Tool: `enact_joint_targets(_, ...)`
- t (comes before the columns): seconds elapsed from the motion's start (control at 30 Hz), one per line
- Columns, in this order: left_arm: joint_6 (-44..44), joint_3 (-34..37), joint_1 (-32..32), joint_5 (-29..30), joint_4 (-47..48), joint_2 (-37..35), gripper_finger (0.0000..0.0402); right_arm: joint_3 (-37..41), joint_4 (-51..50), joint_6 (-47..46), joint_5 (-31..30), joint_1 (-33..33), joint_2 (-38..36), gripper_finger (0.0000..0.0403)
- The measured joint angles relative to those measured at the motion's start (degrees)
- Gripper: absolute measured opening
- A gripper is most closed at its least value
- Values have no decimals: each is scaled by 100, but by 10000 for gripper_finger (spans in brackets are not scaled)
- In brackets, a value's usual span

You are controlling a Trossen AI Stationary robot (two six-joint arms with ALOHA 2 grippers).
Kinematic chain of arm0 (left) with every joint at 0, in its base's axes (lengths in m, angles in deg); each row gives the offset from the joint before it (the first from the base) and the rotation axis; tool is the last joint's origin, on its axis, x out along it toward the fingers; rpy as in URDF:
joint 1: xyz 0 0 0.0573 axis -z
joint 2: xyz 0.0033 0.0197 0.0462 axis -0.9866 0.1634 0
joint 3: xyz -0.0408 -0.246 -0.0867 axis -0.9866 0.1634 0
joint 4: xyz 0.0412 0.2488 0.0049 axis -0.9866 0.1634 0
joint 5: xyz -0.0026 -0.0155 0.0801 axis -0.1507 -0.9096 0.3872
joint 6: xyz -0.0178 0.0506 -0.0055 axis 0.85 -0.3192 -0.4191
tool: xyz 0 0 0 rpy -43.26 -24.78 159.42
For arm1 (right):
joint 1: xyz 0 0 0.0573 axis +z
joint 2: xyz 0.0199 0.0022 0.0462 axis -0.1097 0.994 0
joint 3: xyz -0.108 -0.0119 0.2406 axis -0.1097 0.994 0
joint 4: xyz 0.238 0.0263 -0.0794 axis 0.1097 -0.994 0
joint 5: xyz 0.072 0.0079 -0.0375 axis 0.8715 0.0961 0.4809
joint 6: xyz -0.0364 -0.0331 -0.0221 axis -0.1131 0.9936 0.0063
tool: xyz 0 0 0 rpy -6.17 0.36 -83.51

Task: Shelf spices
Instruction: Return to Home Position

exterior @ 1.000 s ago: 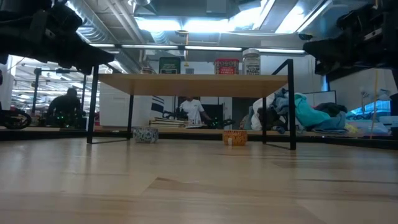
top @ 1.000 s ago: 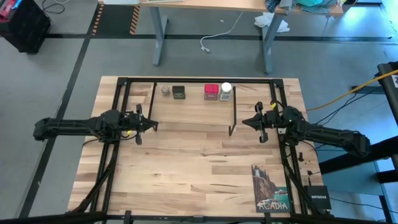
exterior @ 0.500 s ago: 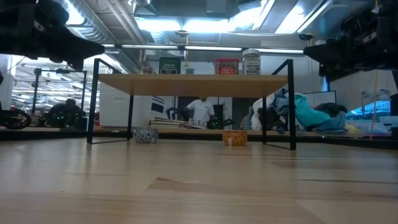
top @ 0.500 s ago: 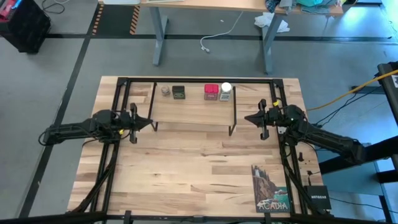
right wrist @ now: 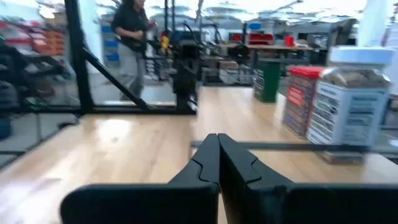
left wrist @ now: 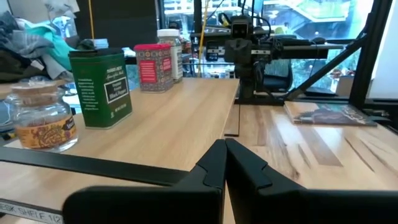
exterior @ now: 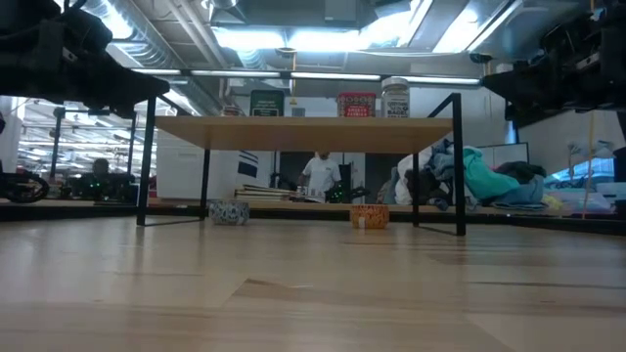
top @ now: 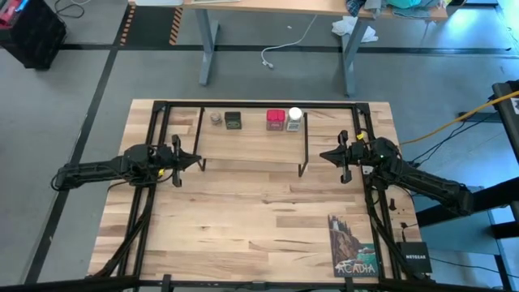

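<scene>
The shelf [top: 251, 144], a light-wood plank on thin black legs, stands on the table's far middle. The spices stand upright in a row along its far edge: a tiny tan-grey jar [top: 216, 118], a dark tin [top: 233, 121], a red tin [top: 276, 120] and a white-capped clear jar [top: 295, 119]. My left gripper [top: 197, 160] is shut and empty, level, just off the shelf's left end. My right gripper [top: 322, 156] is shut and empty, level, just off its right end. The left wrist view shows the tiny jar [left wrist: 45, 121] nearest; the right wrist view shows the clear jar [right wrist: 351, 99] nearest.
A picture card [top: 353, 243] and a small black box [top: 413, 253] lie at the table's near right. Black frame rails [top: 162, 109] run along both sides and the far edge. In the low view a small bowl [exterior: 228, 211] and a small orange bowl [exterior: 369, 216] show beneath the shelf.
</scene>
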Motion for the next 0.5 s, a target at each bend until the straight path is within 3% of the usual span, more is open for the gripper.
enact_joint_targets(0.2, 48, 0, 2, -6, 2, 2, 0, 0, -379, 238, -681, 0, -279, 1)
enact_joint_targets(0.5, 314, 0, 4, -44, 9, 216, 0, 0, -830, 251, -885, -2, -1003, 1)
